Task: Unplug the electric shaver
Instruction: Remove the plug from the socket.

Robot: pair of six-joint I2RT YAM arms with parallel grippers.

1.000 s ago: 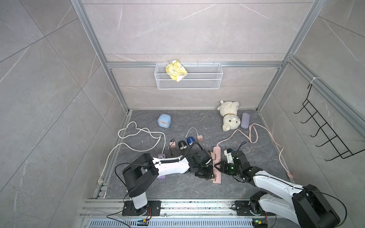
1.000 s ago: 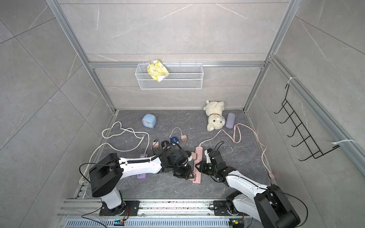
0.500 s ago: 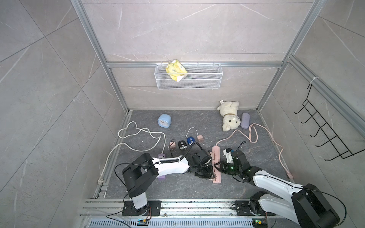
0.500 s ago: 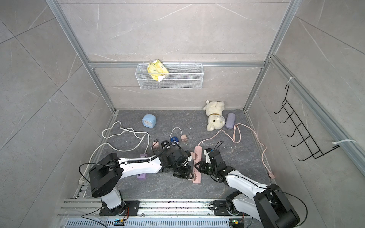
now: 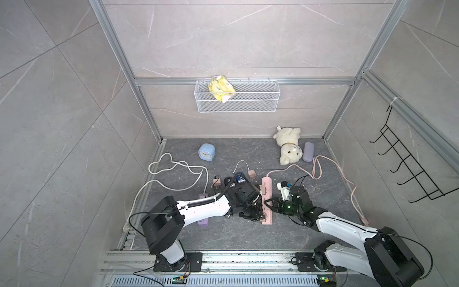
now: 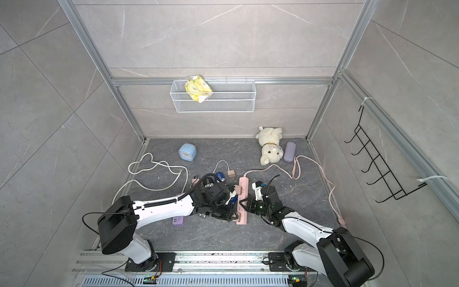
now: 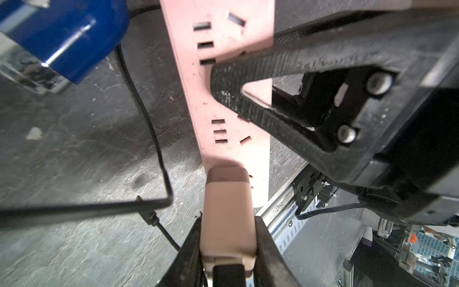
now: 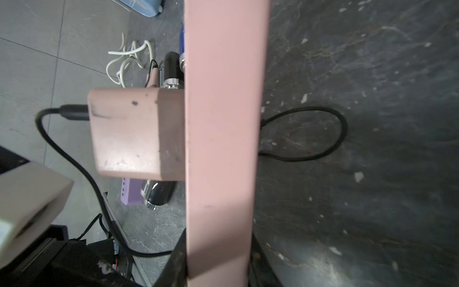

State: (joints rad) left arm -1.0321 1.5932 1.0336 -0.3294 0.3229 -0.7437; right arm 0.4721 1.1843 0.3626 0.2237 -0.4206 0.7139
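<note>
The adapter plug (image 7: 227, 198) sat in the pink power strip (image 5: 266, 191) just above the dark floor (image 5: 223, 236).
A blue-and-chrome shaver (image 7: 69, 37) lay beside the strip. The left gripper (image 7: 228, 223) was clamped on the adapter plug, a scuffed beige-pink block with a black cord (image 8: 73, 113) at its back, seated flush in the strip near its front end. The right gripper (image 8: 218, 251) was clamped across the strip.

Power strip (image 5: 266, 198) pale pink, plug (image 7: 227, 216) dusty pink w/ black cable (image 8: 74, 113). Shaver (image 7: 62, 37) glossy blue & chrome. Clock (image 5: 206, 153) at 11 baby blue, teddy (image 5: 289, 146) at 1 cream, packet (image 5: 221, 88) at 12 yellow. Floor (image 5: 223, 236) dk grey, veined.
</note>
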